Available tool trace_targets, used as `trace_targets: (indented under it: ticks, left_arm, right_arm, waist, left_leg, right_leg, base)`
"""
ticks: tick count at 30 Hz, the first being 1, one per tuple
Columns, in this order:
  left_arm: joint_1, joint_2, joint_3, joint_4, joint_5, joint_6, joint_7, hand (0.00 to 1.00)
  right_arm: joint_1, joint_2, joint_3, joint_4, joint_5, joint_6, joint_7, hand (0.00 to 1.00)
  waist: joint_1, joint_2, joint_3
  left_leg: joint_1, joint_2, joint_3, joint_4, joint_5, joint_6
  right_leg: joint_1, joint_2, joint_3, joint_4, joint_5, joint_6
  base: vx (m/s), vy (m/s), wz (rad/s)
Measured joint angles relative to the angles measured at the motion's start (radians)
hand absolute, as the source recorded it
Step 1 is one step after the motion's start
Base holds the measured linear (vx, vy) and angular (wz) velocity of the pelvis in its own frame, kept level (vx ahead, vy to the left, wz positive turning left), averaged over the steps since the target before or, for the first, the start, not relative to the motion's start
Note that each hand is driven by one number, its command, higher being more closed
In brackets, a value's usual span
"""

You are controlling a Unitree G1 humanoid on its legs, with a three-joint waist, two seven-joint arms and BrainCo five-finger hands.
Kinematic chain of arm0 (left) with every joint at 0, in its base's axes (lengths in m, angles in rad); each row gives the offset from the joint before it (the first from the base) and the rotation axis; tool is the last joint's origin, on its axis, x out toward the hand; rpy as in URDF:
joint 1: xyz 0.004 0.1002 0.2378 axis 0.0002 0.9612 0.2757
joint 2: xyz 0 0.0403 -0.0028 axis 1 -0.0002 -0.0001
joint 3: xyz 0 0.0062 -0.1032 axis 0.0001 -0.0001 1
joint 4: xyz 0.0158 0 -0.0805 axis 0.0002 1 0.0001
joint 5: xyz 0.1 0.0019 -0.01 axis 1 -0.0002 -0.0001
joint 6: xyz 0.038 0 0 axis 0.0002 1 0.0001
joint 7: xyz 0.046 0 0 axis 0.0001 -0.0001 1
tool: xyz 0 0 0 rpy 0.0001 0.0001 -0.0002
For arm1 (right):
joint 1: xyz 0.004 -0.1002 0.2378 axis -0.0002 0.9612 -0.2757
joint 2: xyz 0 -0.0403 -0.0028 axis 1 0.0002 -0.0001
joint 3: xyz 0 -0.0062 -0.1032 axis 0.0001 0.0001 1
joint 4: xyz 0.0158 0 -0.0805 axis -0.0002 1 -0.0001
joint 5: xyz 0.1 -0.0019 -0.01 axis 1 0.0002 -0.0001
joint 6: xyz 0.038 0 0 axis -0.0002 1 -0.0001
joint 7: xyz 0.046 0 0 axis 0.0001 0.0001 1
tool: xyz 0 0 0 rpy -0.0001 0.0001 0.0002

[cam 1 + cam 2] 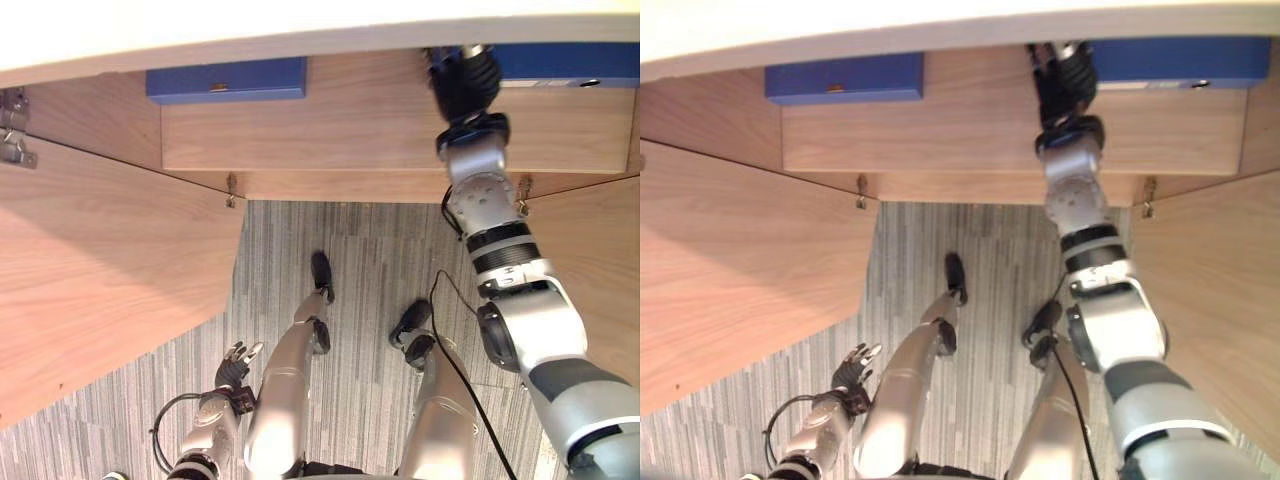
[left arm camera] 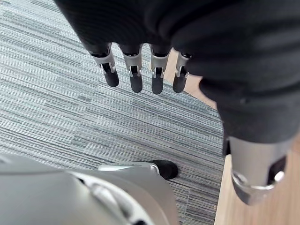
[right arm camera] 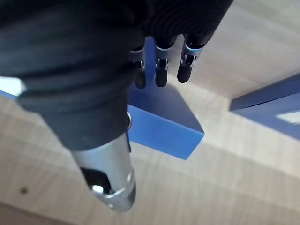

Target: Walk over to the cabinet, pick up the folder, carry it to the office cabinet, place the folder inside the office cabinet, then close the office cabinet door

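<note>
The right hand (image 3: 161,65) reaches into the open cabinet with fingers straight and thumb spread apart, grasping nothing. Its fingertips hover at the end of the blue folder (image 3: 164,126), which lies flat on the wooden shelf (image 1: 380,120) (whether they touch it, I cannot tell). A second blue folder (image 1: 225,80) lies well apart on the same shelf. The left door (image 1: 100,270) and right door (image 1: 590,250) stand wide open. The left hand (image 2: 136,75) hangs relaxed over the carpet (image 2: 56,93). By my reading the folder is placed; clearing the hand and shutting the door are left.
</note>
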Motion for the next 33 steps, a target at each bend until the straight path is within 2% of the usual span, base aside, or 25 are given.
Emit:
trace_targets:
  ticks: [3,9,10,18,33]
  left_arm:
    - [0.021,0.002,0.0,0.0,0.002,0.0,0.0,0.0]
    - [0.022,0.002,0.0,0.0,0.003,-0.003,0.0,0.0]
    - [0.022,0.002,0.0,0.0,0.003,-0.004,0.0,0.0]
    - [0.022,-0.006,0.02,0.0,0.002,-0.003,0.001,0.0]
    - [0.022,-0.005,0.022,0.0,-0.001,-0.002,0.003,0.0]
  right_arm:
    - [0.003,-0.009,-0.065,-0.028,0.027,-0.059,0.0,0.0]
    - [0.075,0.001,-0.099,-0.069,0.027,-0.074,-0.002,0.0]
    - [0.112,0.024,-0.105,-0.069,0.026,-0.084,-0.003,0.0]
    - [0.237,0.171,-0.175,-0.061,0.027,-0.07,-0.047,0.0]
    - [0.347,0.233,-0.165,-0.043,0.021,-0.059,-0.048,0.0]
  waist:
    - [-0.002,0.005,0.003]
    - [-0.004,0.005,0.004]
    - [-0.005,0.005,0.004]
    - [-0.019,0.006,0.018]
    - [-0.034,0.005,0.018]
  left_leg:
    - [-0.003,-0.001,0.001,0.0,0.0,0.0]
    - [-0.003,0.002,0.001,0.002,0.0,0.0]
    - [-0.003,0.004,0.001,0.003,0.0,0.0]
    - [-0.005,0.008,0.007,0.016,-0.006,0.0]
    - [0.0,0.014,0.013,0.016,-0.004,-0.002]
  right_leg:
    - [-0.006,-0.002,0.001,0.003,-0.001,0.0]
    - [-0.008,0.0,0.002,0.007,-0.008,-0.003]
    - [-0.008,0.001,0.002,0.007,-0.009,-0.003]
    - [-0.015,0.0,0.01,0.022,-0.016,-0.006]
    - [-0.015,0.005,0.013,0.019,-0.013,-0.01]
  base:
    - [-0.01,-0.041,0.0]
    - [0.01,-0.053,-0.01]
    - [0.01,-0.053,-0.01]
    - [0.0,-0.049,-0.02]
    - [0.0,-0.018,-0.01]
